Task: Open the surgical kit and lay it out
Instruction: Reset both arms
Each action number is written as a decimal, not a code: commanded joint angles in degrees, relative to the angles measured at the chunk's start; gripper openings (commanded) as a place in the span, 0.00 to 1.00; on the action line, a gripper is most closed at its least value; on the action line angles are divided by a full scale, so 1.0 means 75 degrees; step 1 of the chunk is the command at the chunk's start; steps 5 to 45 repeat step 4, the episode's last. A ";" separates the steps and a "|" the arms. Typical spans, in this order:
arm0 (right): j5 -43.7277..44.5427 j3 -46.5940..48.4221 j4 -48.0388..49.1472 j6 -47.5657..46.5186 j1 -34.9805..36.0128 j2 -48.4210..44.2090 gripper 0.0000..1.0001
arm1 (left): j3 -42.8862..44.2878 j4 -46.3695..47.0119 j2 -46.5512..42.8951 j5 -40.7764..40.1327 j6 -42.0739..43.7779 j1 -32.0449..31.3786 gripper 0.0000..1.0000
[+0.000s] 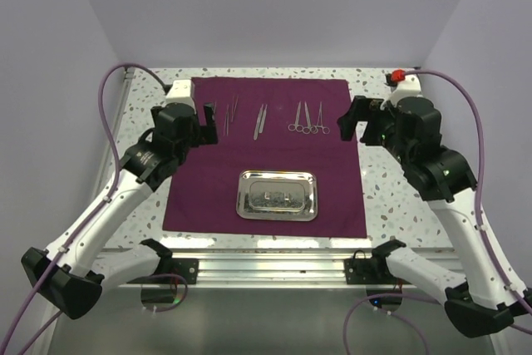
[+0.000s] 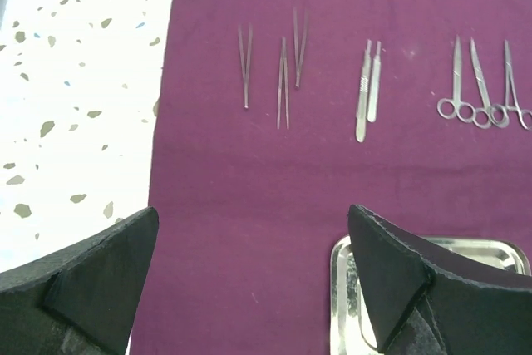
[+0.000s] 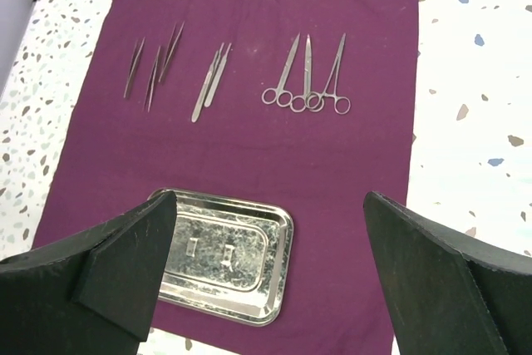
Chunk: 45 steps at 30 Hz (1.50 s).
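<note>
The dark purple cloth (image 1: 266, 160) lies spread flat on the table. The shiny steel tray (image 1: 277, 195) sits on its near middle, holding two small metal pieces. Along the far part lie three tweezers (image 1: 226, 115), two slim straight steel handles (image 1: 260, 120), two pairs of scissors and one ring-handled forceps (image 1: 309, 120), side by side. My left gripper (image 1: 204, 125) hovers open and empty over the cloth's far left, near the tweezers. My right gripper (image 1: 353, 122) hovers open and empty over the cloth's far right edge. The left wrist view shows the open gripper (image 2: 253, 209) above cloth (image 2: 249, 172) and tray rim (image 2: 337, 292). The right wrist view shows the open gripper (image 3: 270, 194) above the tray (image 3: 283, 239).
The speckled white table (image 1: 399, 197) shows on both sides of the cloth. A small red cable connector sits on my right arm's wrist. Pale walls close in the left, back and right. An aluminium rail (image 1: 266, 265) runs along the near edge.
</note>
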 commanded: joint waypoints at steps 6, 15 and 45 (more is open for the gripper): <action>0.0160 0.0035 -0.0087 -0.0213 0.0050 -0.0225 0.98 | 0.0023 0.0087 -0.0032 -0.1264 -0.0256 -0.0011 1.00; 0.0160 0.0035 -0.0087 -0.0213 0.0050 -0.0225 0.98 | 0.0023 0.0087 -0.0032 -0.1264 -0.0256 -0.0011 1.00; 0.0160 0.0035 -0.0087 -0.0213 0.0050 -0.0225 0.98 | 0.0023 0.0087 -0.0032 -0.1264 -0.0256 -0.0011 1.00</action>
